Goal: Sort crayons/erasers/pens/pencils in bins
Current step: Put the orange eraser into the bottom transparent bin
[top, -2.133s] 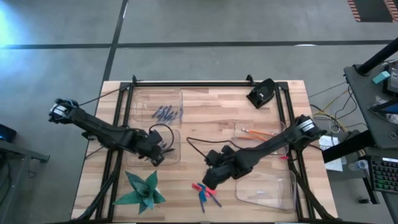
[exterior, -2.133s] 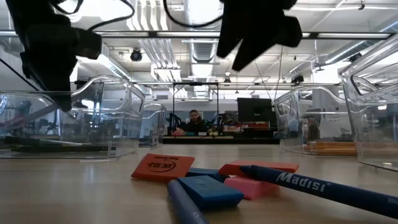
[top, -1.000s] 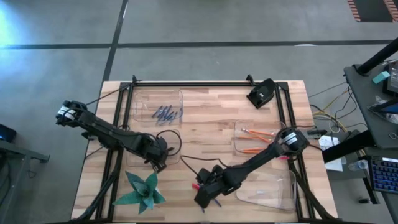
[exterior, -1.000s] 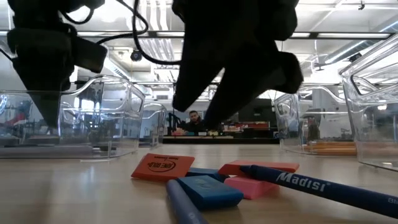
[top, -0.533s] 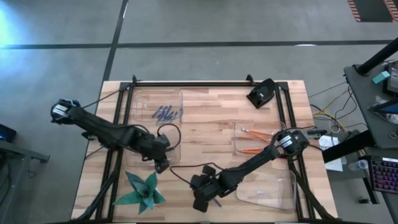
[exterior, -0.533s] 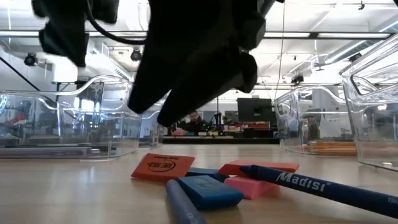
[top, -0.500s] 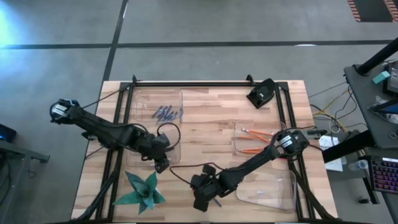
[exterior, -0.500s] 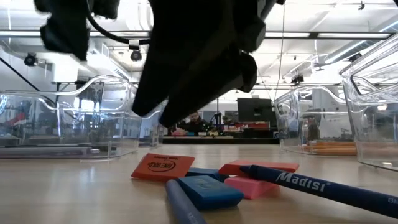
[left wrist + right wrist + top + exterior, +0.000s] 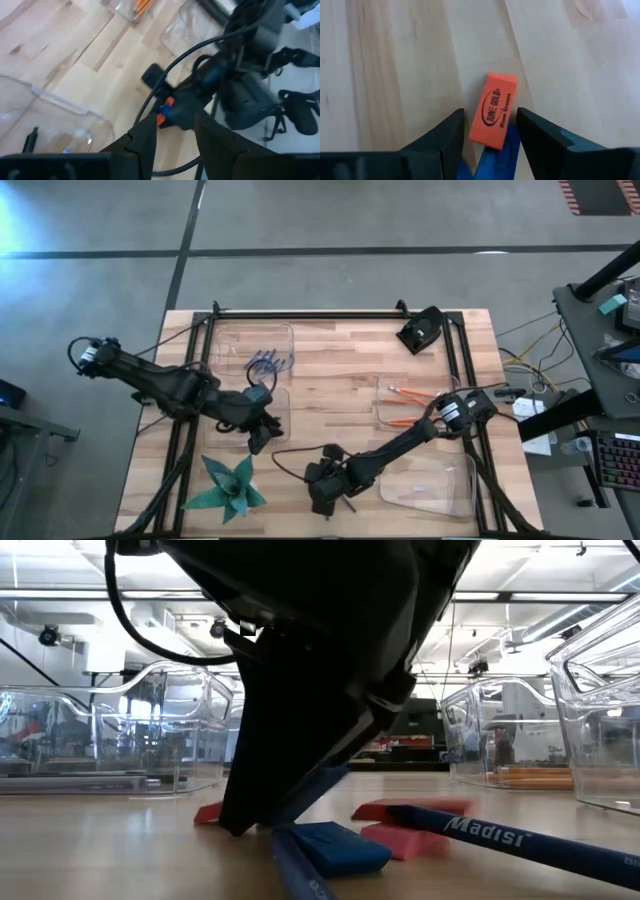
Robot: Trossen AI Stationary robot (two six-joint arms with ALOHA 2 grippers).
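Orange block eraser (dark printed lettering).

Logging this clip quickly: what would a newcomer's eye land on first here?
The right gripper is low over the wooden table's near edge, its open fingers straddling a flat orange rectangular eraser lying on the boards. Next come the long orange pencils already lying in a clear plastic bin on the right, and the left gripper waiting open by the left bins.
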